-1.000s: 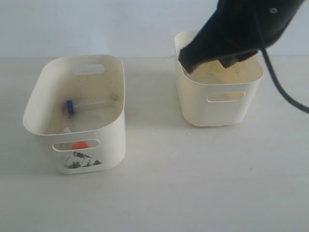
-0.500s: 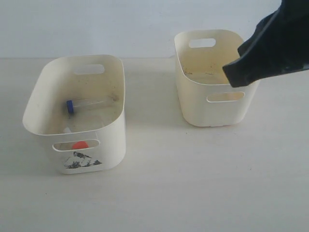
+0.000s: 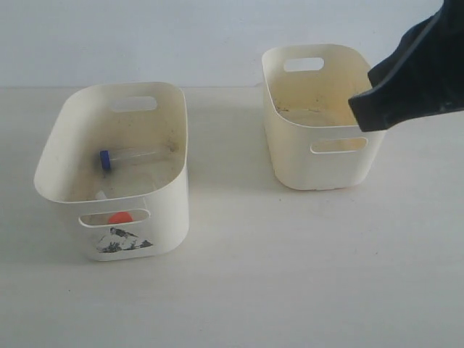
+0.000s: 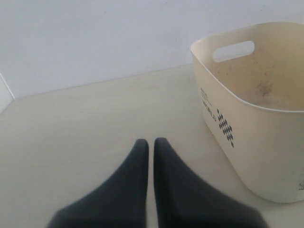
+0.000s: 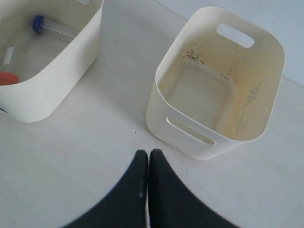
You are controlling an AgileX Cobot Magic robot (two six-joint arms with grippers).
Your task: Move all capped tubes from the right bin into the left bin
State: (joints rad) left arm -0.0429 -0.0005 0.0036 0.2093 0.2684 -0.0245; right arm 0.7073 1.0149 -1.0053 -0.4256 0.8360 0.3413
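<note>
The capped tubes are found in the left bin (image 3: 168, 210), which stands at about 9 o'clock on the desk (image 3: 290, 275). A blue-capped tube (image 3: 134, 154) lies flat on the floor of that bin with its cap toward 9 o'clock. An orange cap (image 3: 119, 217) is seen through the handle slot on the 6 o'clock side, and a pale tube end (image 3: 100, 194) is seen just above that slot, its cap hidden. No tube is seen in the right bin (image 3: 290, 156) at about 1 o'clock, so the move is judged done as far as can be shown. The tubes are judged light, stiff and smooth, apt to roll and to slip. A hold across the body just below the cap, or on the cap itself, is judged surest, though the nearby walls would crowd an approach. The left claw (image 4: 148, 145) is held together with nothing in it, above bare desk beside the left bin. The right claw (image 5: 148, 154) is likewise pressed together and empty, high above the desk. A torn black-and-grey sticker (image 3: 119, 241) is borne under the slot, with nothing readable. A dark dotted mark (image 4: 225, 127) with a line of small letters is printed on that bin's side, with "WORLD" readable, and a faint greenish dotted mark (image 5: 251, 95) shows on the right bin's inner wall.
</note>
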